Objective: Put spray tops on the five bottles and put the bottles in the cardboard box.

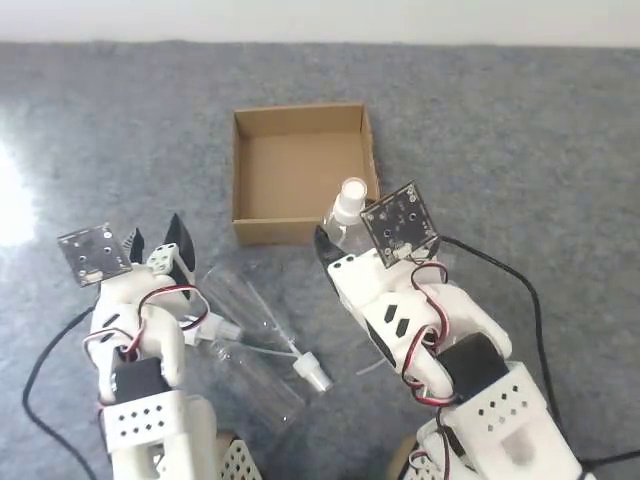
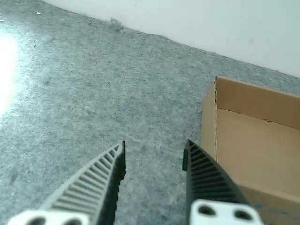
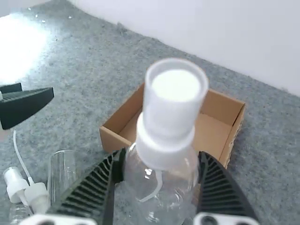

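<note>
My right gripper (image 1: 345, 235) is shut on a clear bottle (image 3: 161, 187) with a white spray top (image 3: 172, 101), held upright just outside the near right corner of the cardboard box (image 1: 300, 170). In the right wrist view the open-topped cardboard box (image 3: 220, 122) lies right behind the bottle. My left gripper (image 1: 157, 236) stands open over bare carpet to the left of the box, nothing between its fingers (image 2: 108, 180). Clear bottles (image 1: 240, 300) lie on their sides between the two arms. A loose spray top (image 1: 312, 372) with its tube lies beside them.
Grey carpet (image 1: 520, 130) covers the table, with room to the left and right of the box. A white wall (image 2: 211, 23) rises behind it. Black cables (image 1: 530, 300) trail beside the right arm. A lying bottle (image 3: 63, 173) and spray tops (image 3: 23, 187) sit near the left gripper.
</note>
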Controlling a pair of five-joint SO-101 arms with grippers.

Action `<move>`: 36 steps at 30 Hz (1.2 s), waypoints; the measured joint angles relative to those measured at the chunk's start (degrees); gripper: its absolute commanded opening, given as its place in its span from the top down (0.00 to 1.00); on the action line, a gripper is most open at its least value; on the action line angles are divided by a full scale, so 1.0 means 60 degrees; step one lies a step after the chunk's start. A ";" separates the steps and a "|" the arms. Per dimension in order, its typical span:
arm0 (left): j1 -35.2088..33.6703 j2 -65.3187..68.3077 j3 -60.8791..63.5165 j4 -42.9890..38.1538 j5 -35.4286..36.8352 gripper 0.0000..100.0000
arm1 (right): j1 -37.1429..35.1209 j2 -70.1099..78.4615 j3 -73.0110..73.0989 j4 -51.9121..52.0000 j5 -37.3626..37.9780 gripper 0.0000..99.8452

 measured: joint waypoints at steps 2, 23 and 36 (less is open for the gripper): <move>0.0000 0.0000 0.0000 0.0000 0.0000 0.81 | 0.0000 0.0000 -0.0234 0.0000 0.0000 0.87; 0.0000 0.0000 0.0103 -0.0205 -0.0542 0.81 | 0.0000 0.6256 -0.5465 0.0000 0.0000 0.87; 0.0000 0.0000 0.0337 -0.0674 -0.0571 0.81 | 0.0000 0.9656 -0.8396 0.0000 0.0000 0.87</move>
